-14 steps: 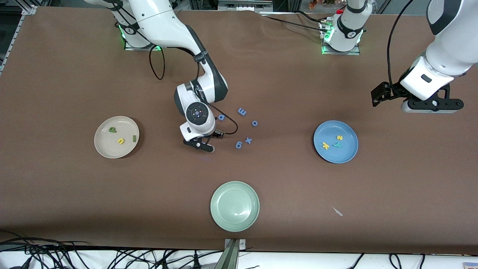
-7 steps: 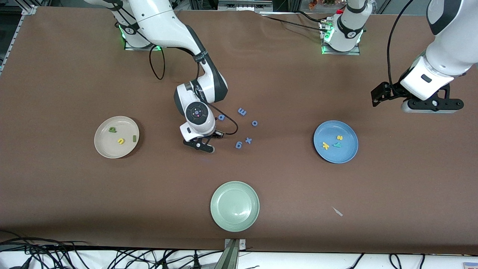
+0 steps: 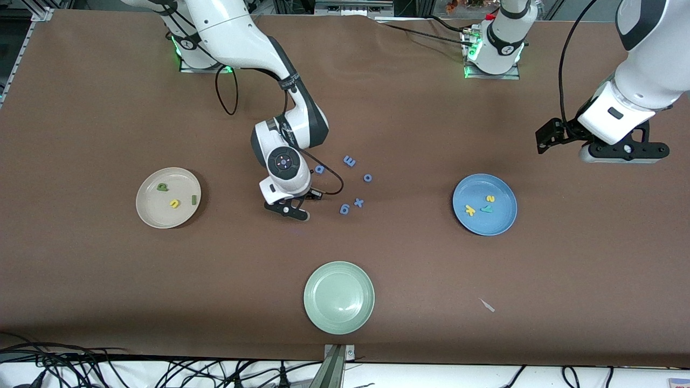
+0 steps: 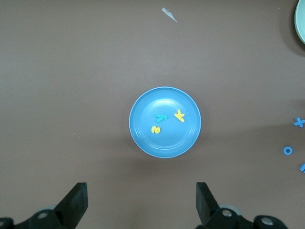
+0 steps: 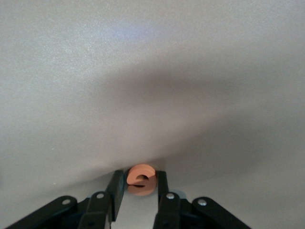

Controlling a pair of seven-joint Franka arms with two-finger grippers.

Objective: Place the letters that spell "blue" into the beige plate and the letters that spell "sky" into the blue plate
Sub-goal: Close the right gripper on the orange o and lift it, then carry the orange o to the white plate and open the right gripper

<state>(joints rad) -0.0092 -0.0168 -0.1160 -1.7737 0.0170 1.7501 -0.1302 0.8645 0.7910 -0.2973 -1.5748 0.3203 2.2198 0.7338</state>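
Brown table [image 3: 108, 280] matte, cable clutter along bottom edge.

Right gripper [image 3: 291, 207] low at frame centre, fingers [image 5: 115, 191] pinching orange e [image 5: 141, 179].

Left gripper [image 3: 620, 153] upper right, waits, jaws wide, nothing held.

b, u, l in beige plate [image 3: 148, 213]; s, k, y in blue plate [image 3: 466, 221].

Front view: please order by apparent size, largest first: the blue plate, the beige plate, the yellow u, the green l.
1. The blue plate and the beige plate look alike, so no ranking.
2. The yellow u.
3. The green l, a thin bar, only slightly smaller.
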